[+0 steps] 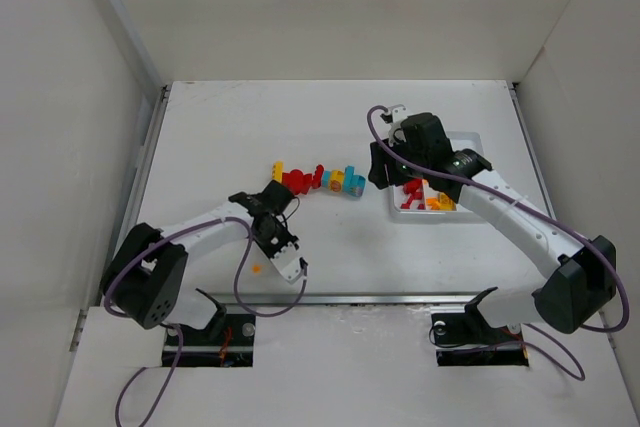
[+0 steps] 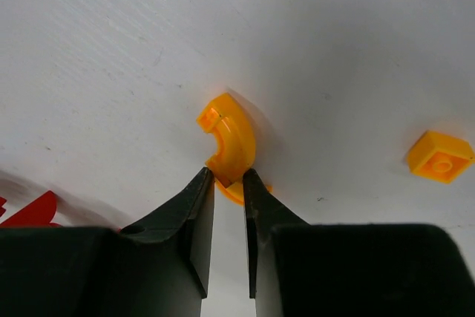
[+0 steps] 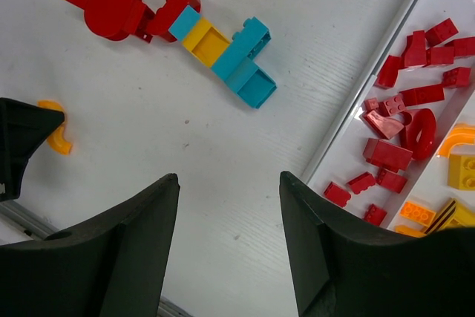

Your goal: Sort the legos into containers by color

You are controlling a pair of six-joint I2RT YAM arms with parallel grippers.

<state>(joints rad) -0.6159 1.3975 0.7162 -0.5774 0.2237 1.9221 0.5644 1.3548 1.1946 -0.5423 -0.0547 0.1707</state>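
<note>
A white desk (image 1: 215, 147) is seen from above, with two robot arms bolted at its near edge. Near the middle lies a joined row of small plastic bricks (image 1: 318, 181) in yellow, red and cyan-blue. Close by, at 3 o'clock from that row, sits a shallow white rectangular plastic tray (image 3: 356, 102) split into narrow compartments by thin walls. The compartment nearest the row holds loose red bricks (image 3: 393, 155). The next one holds orange and yellow bricks (image 3: 462, 172). The right arm hides the rest of the tray.

The left tool (image 2: 228, 177) is at 7 o'clock from the row, near the desk's front edge. Its two black fingers are drawn narrow and pinch the end of an orange curved plastic brick (image 2: 234, 135), a quarter-arch that rests on the desk. In the left wrist view, a small flat orange square brick (image 2: 439, 156) lies loose at 3 o'clock from the curved one, apart from it.

The right tool (image 3: 228, 180) hangs over bare desk between the row and the tray, just beside the tray's left wall. Its fingers stand wide apart and hold nothing. In its wrist view the row lies at 11 o'clock, the tray at 3 o'clock, and the orange curved brick at 9 o'clock.
</note>
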